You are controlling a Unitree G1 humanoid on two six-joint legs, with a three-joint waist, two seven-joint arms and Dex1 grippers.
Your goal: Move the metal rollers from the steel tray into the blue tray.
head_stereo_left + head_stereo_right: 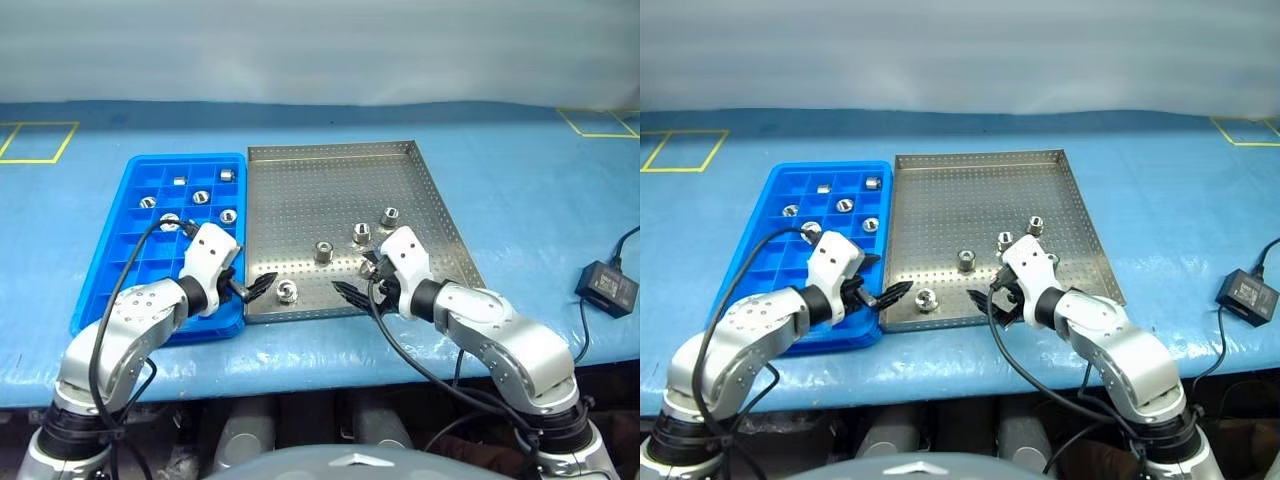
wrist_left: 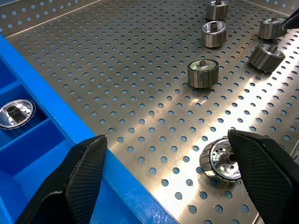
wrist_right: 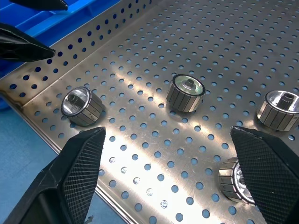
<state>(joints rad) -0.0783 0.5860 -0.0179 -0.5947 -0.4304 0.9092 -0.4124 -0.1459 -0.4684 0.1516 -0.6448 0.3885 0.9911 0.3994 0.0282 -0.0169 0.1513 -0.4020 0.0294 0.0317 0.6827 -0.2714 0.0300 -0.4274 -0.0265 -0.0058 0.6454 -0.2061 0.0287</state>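
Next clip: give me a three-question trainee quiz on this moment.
1. True or false: the left gripper and right gripper are both open and empty.
2. The blue tray lies on which side of the steel tray? A robot's left; B robot's right; C behind it.
3. Fill in: the metal roller between the grippers lies in the ___ tray.
Key: 1 true; 2 A; 3 steel.

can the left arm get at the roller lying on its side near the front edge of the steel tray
Probably yes. The left end effector is open and empty, just beside that roller, with bare steel tray floor between them. Only the low rim might hinder it.
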